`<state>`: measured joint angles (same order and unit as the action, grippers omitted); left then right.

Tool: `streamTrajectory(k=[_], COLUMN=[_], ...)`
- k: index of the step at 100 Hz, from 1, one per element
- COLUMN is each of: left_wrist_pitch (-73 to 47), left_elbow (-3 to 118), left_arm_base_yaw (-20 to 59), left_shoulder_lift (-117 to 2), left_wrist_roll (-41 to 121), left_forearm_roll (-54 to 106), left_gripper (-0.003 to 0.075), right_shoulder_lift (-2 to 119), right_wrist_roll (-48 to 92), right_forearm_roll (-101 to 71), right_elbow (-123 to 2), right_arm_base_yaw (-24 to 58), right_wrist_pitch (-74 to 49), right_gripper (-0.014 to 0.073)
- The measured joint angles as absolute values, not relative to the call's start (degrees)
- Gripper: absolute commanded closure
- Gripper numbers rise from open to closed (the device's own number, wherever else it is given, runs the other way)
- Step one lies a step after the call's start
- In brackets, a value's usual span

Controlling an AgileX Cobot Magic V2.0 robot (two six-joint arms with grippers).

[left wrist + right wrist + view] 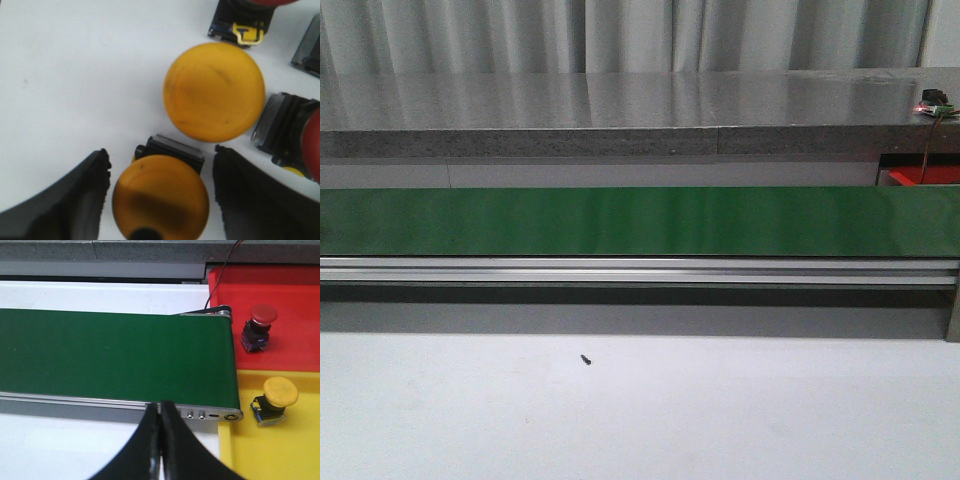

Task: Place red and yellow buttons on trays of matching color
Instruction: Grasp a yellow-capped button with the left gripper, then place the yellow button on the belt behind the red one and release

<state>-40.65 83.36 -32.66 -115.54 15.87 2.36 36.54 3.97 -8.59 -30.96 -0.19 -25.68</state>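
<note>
**A:** What does the left arm's camera show?

**B:** The left gripper [159, 192] stands wide open over a white surface, 1 dark finger [60, 200] on each side of a yellow button [160, 197]. The button sits between the fingers without visibly touching either. Its domed cap faces up and its black base [172, 148] pokes out on the far side. Just beyond it lies a second yellow button [214, 91], and past the other finger the edge of a red button [312, 145] on a ribbed black base.

**A:** How should it handle?

**B:** It looks like rigid plastic, light, not fragile. The glossy dome would probably slip, so the squarer black base is likely the safer hold.

**A:** And the right arm?

**B:** The right gripper [160, 440] is closed, its fingers pressed together and holding nothing. Ahead of it runs the green conveyor belt [115, 357]. Off the belt's end, to the gripper's side, a red tray [295, 305] holds 1 red button [260, 326] and a yellow tray [280, 455] holds 1 yellow button [276, 400].

**A:** The front camera?

**B:** Only the bare belt and a small dark speck [586, 359] on the white table [640, 420]; neither arm appears.
</note>
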Motion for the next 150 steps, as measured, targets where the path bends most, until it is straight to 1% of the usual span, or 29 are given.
streamTrajectory(k=[8, 15, 27, 47, 66, 91, 110, 131, 150], left_wrist_pitch=[-40.7, -40.7, -41.5, -44.3, -44.8, -45.8, -48.1, -48.6, -48.6], left_elbow=[83.4, 83.4, 83.4, 83.4, 83.4, 83.4, 85.4, 86.1, 86.1], left_arm_base_yaw=[-32.7, -32.7, -32.7, -32.7, -34.4, -34.5, -31.2, -24.9, -21.1], left_shoulder_lift=[-115.5, -115.5, -115.5, -113.1, -106.3, -99.6, -98.5, -98.5, -100.7], left_wrist_roll=[15.9, 15.9, 15.9, 15.9, 15.1, 15.0, 15.0, 15.0, 15.0], left_forearm_roll=[2.4, 2.4, 2.5, 2.6, 5.1, 5.5, 6.1, 7.4, 9.8], left_gripper=[0.0490, 0.0535, 0.0562, 0.0563, 0.0563, 0.0563, 0.0563, 0.0563, 0.0563], right_shoulder_lift=[36.5, 36.5, 36.5, 36.5, 36.5, 36.5, 36.5, 36.5, 36.5], right_wrist_roll=[4.0, 4.0, 4.0, 4.0, 4.0, 4.0, 4.0, 4.0, 4.0], right_forearm_roll=[-8.6, -8.6, -8.6, -8.6, -8.6, -8.6, -8.6, -8.6, -8.6], right_elbow=[-31.0, -31.0, -31.0, -31.0, -31.0, -31.0, -31.0, -31.0, -31.0], right_arm_base_yaw=[-0.2, -0.2, -0.2, -0.2, -0.2, -0.2, -0.2, -0.2, -0.2], right_wrist_pitch=[-25.7, -25.7, -25.7, -25.7, -25.7, -25.7, -25.7, -25.7, -25.7], right_gripper=[0.0717, 0.0717, 0.0717, 0.0717, 0.0717, 0.0717, 0.0717, 0.0717, 0.0717])
